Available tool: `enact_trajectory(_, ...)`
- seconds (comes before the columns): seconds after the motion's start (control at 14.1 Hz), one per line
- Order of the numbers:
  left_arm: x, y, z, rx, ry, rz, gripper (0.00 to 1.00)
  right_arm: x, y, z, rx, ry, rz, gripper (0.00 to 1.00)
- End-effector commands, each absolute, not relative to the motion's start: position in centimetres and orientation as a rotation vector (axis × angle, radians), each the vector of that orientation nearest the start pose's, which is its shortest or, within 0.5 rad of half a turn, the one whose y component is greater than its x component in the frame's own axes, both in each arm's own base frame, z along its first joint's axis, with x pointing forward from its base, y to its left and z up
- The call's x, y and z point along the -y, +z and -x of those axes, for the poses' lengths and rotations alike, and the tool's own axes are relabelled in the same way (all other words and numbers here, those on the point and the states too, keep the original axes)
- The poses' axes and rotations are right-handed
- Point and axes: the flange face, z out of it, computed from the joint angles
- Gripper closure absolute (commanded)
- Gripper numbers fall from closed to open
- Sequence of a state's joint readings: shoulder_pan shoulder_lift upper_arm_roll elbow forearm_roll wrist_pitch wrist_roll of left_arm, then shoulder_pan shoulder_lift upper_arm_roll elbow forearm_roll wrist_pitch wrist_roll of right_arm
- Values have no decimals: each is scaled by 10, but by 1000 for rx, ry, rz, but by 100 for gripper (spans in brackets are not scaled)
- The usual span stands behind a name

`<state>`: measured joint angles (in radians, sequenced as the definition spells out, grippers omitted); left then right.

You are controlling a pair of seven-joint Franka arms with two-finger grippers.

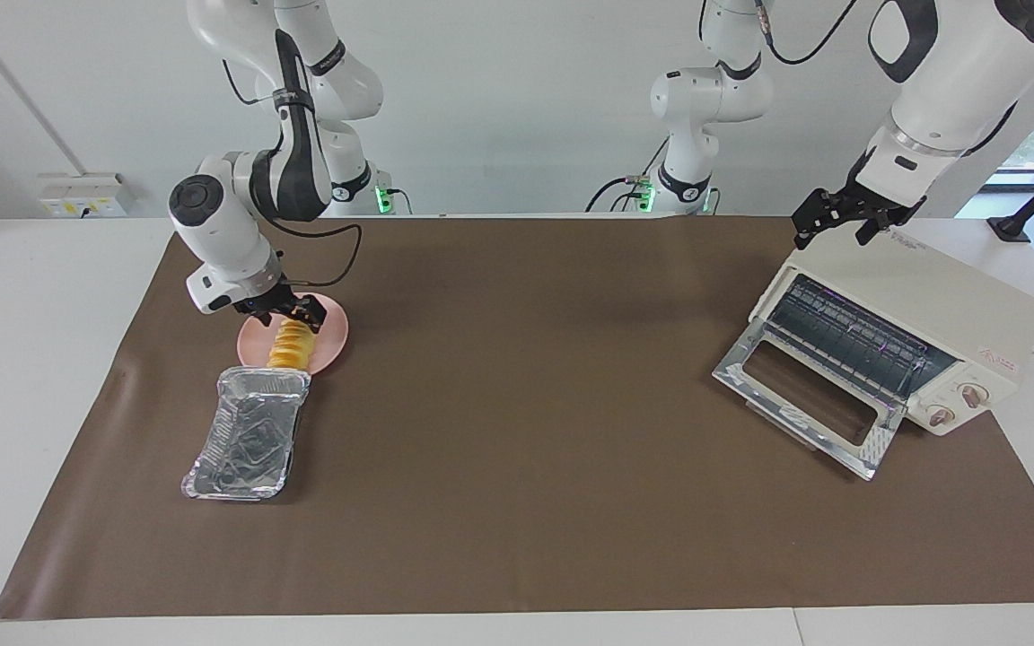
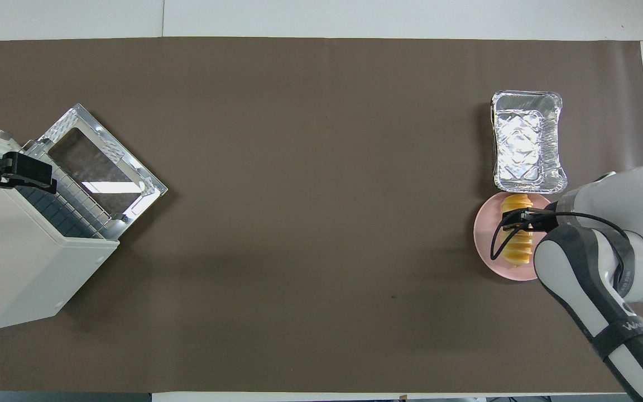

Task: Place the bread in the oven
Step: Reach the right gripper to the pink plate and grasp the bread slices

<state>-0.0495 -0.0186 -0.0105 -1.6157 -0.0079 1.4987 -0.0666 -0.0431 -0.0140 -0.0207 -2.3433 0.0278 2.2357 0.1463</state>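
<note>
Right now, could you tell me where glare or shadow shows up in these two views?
Overhead view: a bright window reflection sits on the oven's open glass door, and the foil tray glints. Facing view: the tray and door frame shine; soft shadows fall beside the tray and oven.

You see the brown mat point(image 1: 517, 502) from two far, high cameras: one looks across the table at the robots, the other looks steeply down from their end, and both show the oven point(image 1: 894, 345) point(image 2: 25, 262) and plate point(image 1: 330, 334) point(image 2: 486, 237).
</note>
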Motion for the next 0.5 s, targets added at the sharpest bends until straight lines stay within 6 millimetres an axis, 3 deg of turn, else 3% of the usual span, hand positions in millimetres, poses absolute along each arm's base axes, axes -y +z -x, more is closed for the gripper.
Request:
enact_trajectory(0.0,31,614,-533,11,151,3149,0,31,314,-476,-352,81,3097,0)
enact_trajectory(0.21,31,614,-533,11,151,3149,0,32,304,-471,-323,22,3101,3)
enact_trajectory(0.28,31,614,-533,14,151,3149,0,32,303,-470,-323,37,3102,20)
enact_trajectory(0.43,31,614,-533,11,151,3149,0,31,305,-469,-327,94,3100,82)
